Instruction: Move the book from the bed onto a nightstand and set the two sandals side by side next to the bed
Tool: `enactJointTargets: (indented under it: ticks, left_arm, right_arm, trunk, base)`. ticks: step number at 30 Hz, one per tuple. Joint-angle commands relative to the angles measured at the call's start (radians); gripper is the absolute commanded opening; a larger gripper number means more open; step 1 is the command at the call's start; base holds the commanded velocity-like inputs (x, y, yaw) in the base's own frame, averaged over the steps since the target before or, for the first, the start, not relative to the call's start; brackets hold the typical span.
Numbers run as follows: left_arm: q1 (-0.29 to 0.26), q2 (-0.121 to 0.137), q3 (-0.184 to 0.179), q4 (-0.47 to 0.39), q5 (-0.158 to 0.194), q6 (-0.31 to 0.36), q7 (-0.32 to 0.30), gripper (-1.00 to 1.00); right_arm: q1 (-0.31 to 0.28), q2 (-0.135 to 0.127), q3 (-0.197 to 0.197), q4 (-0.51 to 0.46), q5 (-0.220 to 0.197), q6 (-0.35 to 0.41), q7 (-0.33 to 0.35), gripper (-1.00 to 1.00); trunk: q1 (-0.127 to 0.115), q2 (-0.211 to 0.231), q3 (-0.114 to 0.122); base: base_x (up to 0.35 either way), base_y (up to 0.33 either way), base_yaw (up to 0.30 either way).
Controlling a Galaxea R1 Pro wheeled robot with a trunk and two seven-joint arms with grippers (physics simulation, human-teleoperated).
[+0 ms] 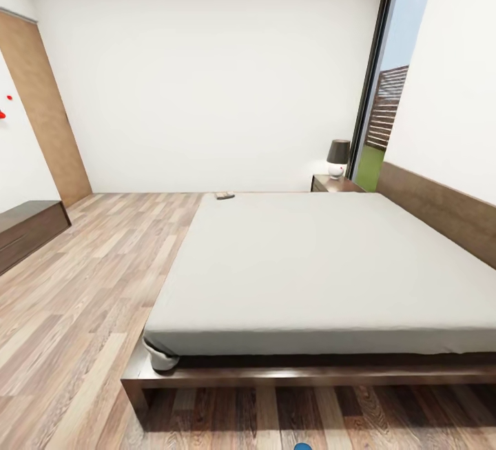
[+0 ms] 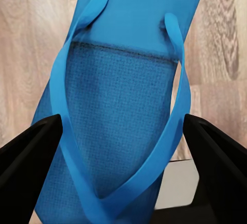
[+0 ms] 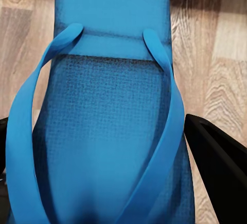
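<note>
The bed (image 1: 310, 264) has a plain grey mattress on a dark wood base. The small dark book (image 1: 224, 195) lies on the mattress's far left corner. A dark nightstand (image 1: 335, 184) stands beyond the bed by the window. In the left wrist view, a blue sandal (image 2: 134, 23) sits between the black fingers (image 2: 31, 167) of my left gripper (image 2: 122, 118), which is shut on it above the plank floor. My right gripper (image 3: 95, 121) is shut on the other blue sandal (image 3: 110, 7). A blue tip (image 1: 302, 446) pokes in at the head view's lower edge.
A lamp (image 1: 337, 158) with a dark shade stands on the nightstand. A low dark cabinet (image 1: 24, 229) sits at the left wall beside a brown door (image 1: 45, 112). A tall window (image 1: 389, 85) is at the right. Wood floor (image 1: 83, 298) lies open left of the bed.
</note>
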Motion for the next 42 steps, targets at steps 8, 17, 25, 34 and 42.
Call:
enactJointTargets:
  ticks: [8,17,25,34,42]
  left_arm:
    - [-0.001,-0.001,-0.008,0.001,0.004,-0.004,0.005,-1.00]
    - [-0.001,-0.001,-0.008,0.001,0.004,-0.004,0.005,-1.00]
    - [-0.001,-0.001,-0.008,0.001,0.004,-0.021,0.005,-1.00]
    - [-0.001,-0.001,-0.009,0.001,0.004,-0.025,0.005,-1.00]
    - [-0.001,-0.001,-0.009,0.001,0.004,-0.025,0.005,-1.00]
  right_arm:
    - [0.000,-0.001,0.006,0.001,-0.010,-0.004,0.002,-1.00]
    - [-0.001,-0.001,0.007,0.002,-0.010,-0.005,0.002,-1.00]
    - [-0.001,0.001,0.007,0.002,-0.010,-0.005,0.002,-1.00]
    - [-0.001,0.001,0.007,0.004,-0.009,-0.004,0.002,-1.00]
    - [-0.001,0.001,0.008,0.004,-0.009,-0.005,0.002,-1.00]
  trunk:
    - [0.031,-0.057,-0.026]
    - [0.065,-0.120,-0.059]
    - [0.096,-0.176,-0.096]
    - [0.130,-0.239,-0.133]
    - [0.161,-0.295,-0.158]
  base:
    - [0.000,0.000,0.000]
    - [0.000,0.000,0.000]
    - [0.000,0.000,0.000]
    - [0.000,0.000,0.000]
    - [0.000,0.000,0.000]
